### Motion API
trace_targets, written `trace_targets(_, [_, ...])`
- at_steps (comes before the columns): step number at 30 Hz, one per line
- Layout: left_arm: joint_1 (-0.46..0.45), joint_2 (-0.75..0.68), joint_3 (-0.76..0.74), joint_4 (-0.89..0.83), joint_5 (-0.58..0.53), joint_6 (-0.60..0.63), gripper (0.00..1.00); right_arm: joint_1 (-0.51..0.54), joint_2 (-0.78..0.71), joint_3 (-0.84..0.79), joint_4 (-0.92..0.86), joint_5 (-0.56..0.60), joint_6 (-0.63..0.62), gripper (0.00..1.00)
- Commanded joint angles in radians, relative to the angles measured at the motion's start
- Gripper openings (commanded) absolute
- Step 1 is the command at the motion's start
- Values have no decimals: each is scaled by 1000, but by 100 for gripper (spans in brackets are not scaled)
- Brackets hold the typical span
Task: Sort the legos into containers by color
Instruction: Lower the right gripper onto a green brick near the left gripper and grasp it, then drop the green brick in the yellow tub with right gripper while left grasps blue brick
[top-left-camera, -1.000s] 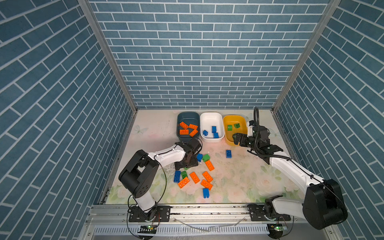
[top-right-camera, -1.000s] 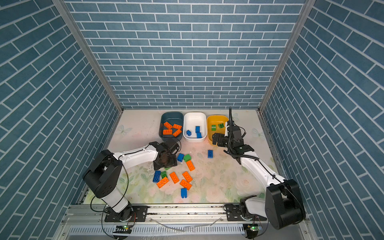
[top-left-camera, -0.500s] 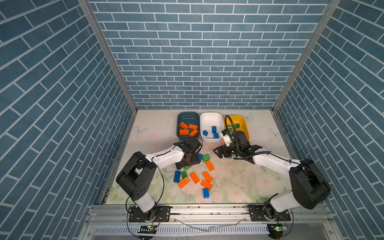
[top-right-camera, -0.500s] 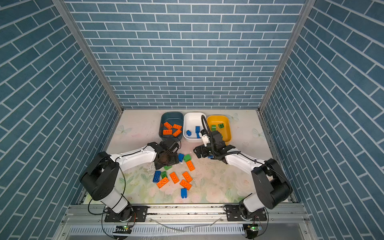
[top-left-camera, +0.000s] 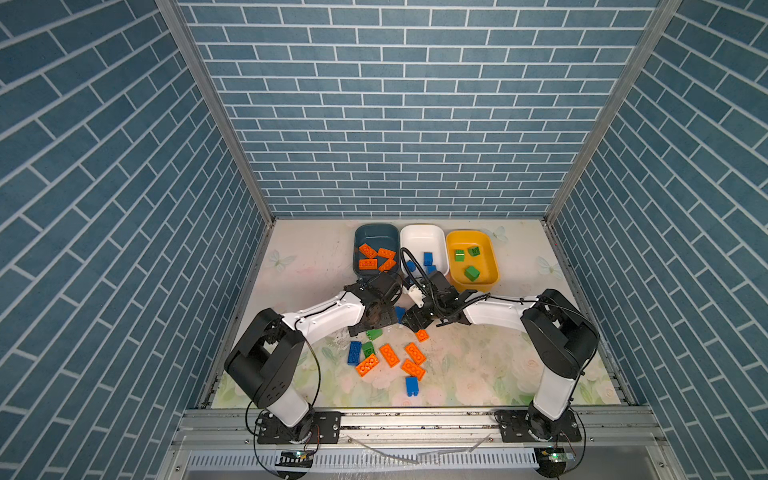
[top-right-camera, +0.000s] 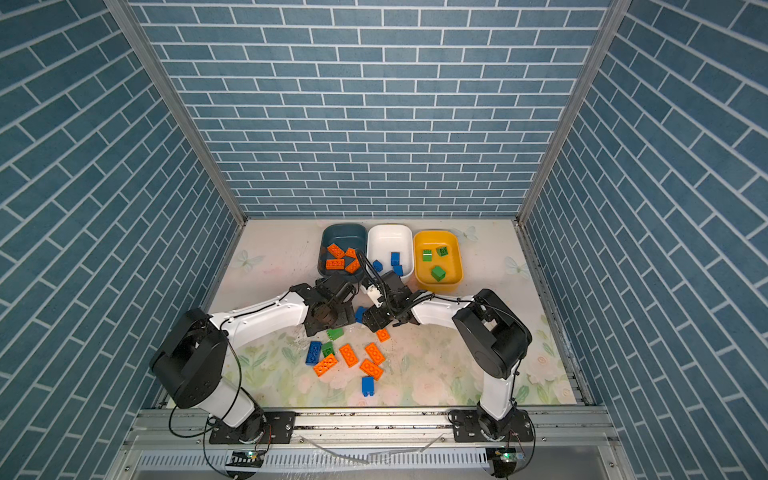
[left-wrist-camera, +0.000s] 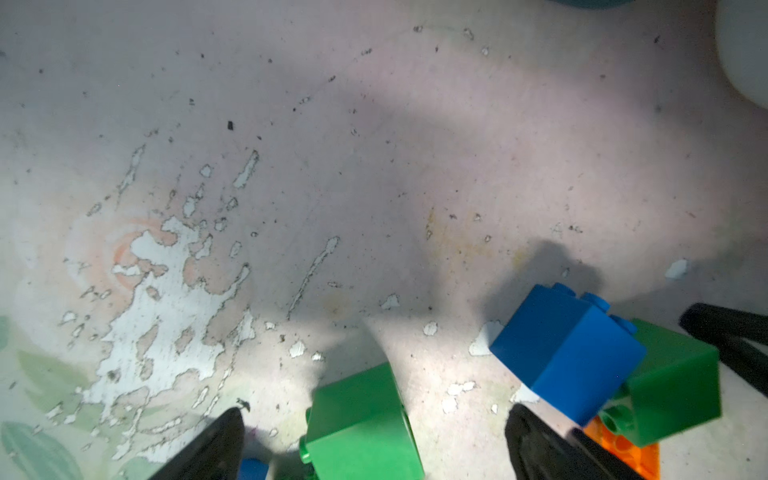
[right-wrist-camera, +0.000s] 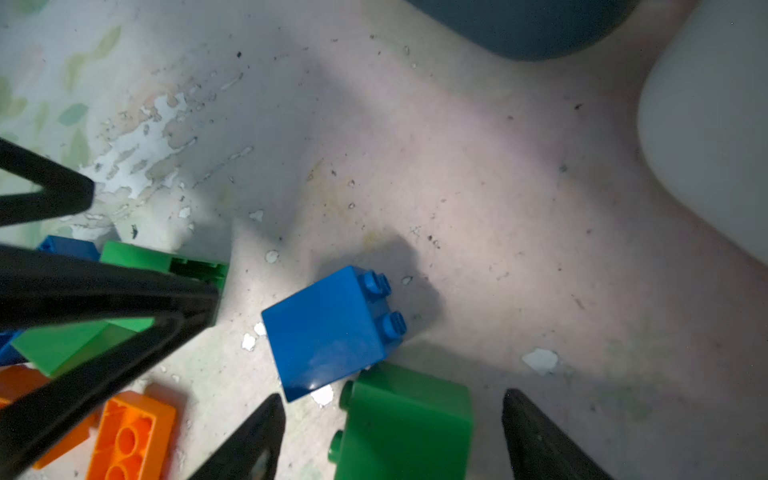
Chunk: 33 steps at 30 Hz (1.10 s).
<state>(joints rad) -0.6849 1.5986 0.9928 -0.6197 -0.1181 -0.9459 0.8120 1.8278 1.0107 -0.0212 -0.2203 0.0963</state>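
Green, blue and orange legos (top-left-camera: 389, 354) lie loose in the middle of the flowered table (top-left-camera: 478, 374). Others sit in the containers (top-right-camera: 390, 227) along the back: orange bricks (top-left-camera: 368, 263) in the teal tub (top-left-camera: 374, 227), blue blocks (top-left-camera: 428, 258) in the white tub (top-left-camera: 422, 227), green blocks (top-left-camera: 472, 272) in the yellow tub (top-left-camera: 467, 233). In front of the tubs, one green brick (left-wrist-camera: 359, 424) lies between the fingers of the left gripper (left-wrist-camera: 374, 413), whose jaws stand wide with a gap on each side. A second green brick (right-wrist-camera: 407, 424) lies likewise between the spread jaws of the right gripper (right-wrist-camera: 395, 398), which do not touch it. A blue block (right-wrist-camera: 332, 332) rests on its side between the two grippers, just beside that second green brick.
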Motion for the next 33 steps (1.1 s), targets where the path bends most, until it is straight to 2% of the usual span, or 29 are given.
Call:
trace_targets(1, [0,-17,7,-19,-18,9,99,10,21,43,-7,64,-61,80])
trace_targets(11, [1,-25,30,-36,-35,49,99,32,28,43,-22,127,-114,54])
trace_targets(18, [1,-10,68,-59,-41,93,99,29,-20,29,-47,127,-154,40])
trace_targets(27, [-14,0,112,-76,-53,179,99,-31,-166,-91,56,96,-154,35])
trace_targets(33, [-44,18,144,-61,-52,225,99,-157,-318,-197,170,54,-76,34])
